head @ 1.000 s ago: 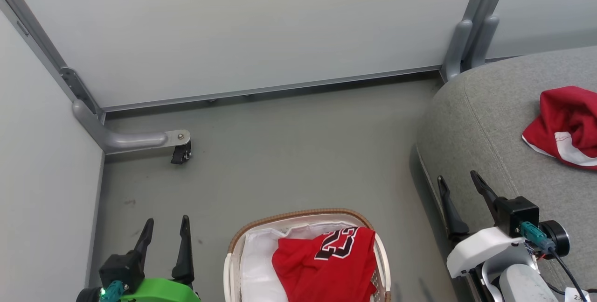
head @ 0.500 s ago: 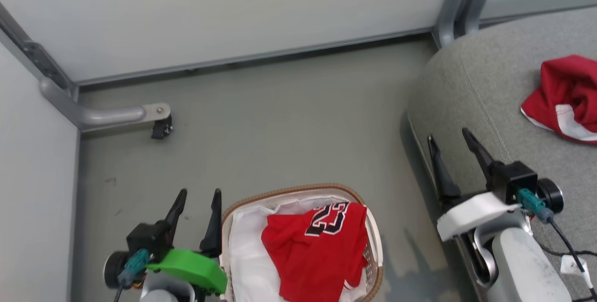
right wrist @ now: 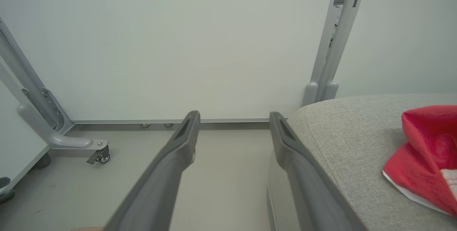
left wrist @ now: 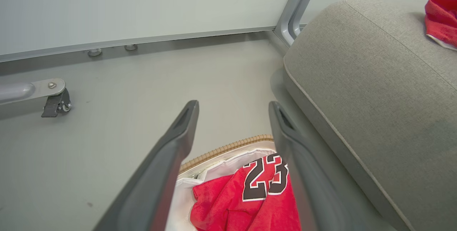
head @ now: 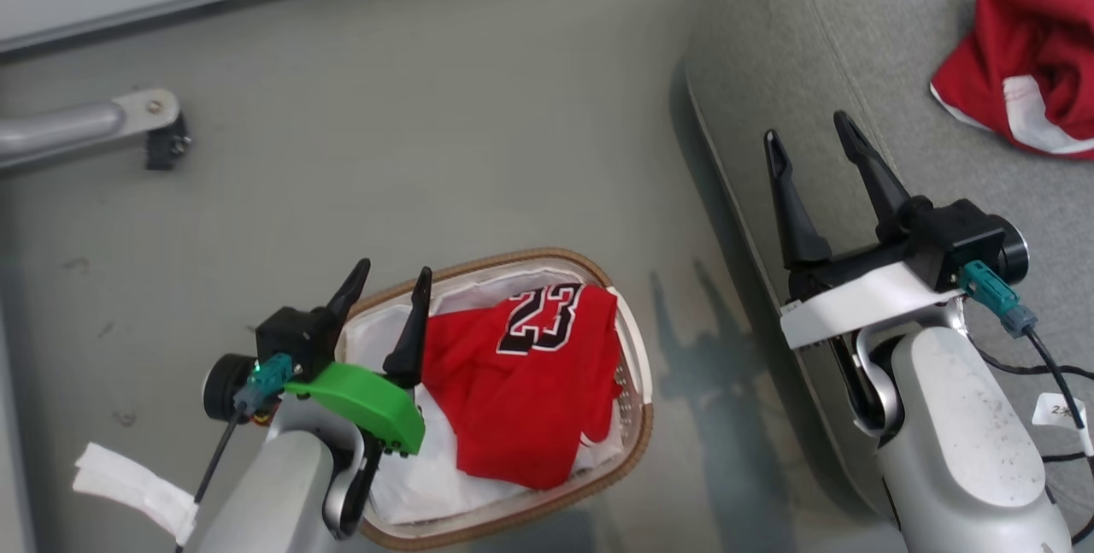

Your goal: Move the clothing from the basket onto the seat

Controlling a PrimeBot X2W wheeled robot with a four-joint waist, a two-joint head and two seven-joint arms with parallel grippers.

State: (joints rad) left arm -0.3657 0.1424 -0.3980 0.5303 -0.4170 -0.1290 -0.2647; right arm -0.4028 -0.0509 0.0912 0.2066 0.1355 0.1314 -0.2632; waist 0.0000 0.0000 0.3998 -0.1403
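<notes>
Left gripper has swung over the basket, jaws spread wide.

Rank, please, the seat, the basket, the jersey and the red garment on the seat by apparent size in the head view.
1. seat
2. basket
3. jersey
4. red garment on the seat, only slightly smaller and cropped at the edge, so unsure.

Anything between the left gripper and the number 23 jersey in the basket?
Nothing visible. The left gripper, open, hovers at the left rim of the basket. The jersey lies uncovered on top of the white liner, and the left wrist view shows nothing over it.
</notes>
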